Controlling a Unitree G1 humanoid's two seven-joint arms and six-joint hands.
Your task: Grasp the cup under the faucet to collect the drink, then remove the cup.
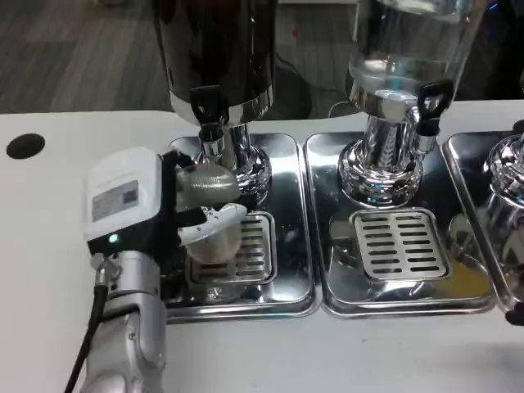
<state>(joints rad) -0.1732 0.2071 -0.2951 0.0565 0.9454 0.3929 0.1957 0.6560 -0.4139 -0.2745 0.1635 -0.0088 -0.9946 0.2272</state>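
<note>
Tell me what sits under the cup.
The cup, gripped by the left hand, stands over a slotted drain grate in the steel tray. The cup hides the grate directly beneath it.

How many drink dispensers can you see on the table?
3: a dark dispenser on the left, a clear dispenser in the middle, and a third dispenser cut off at the right edge. More may sit beyond the frame.

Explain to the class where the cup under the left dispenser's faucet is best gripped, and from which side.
Grip the cup around its side wall, coming from its left, as the left hand does. The faucet sits above its mouth, so its top is blocked; the fingers wrap the round body.
</note>
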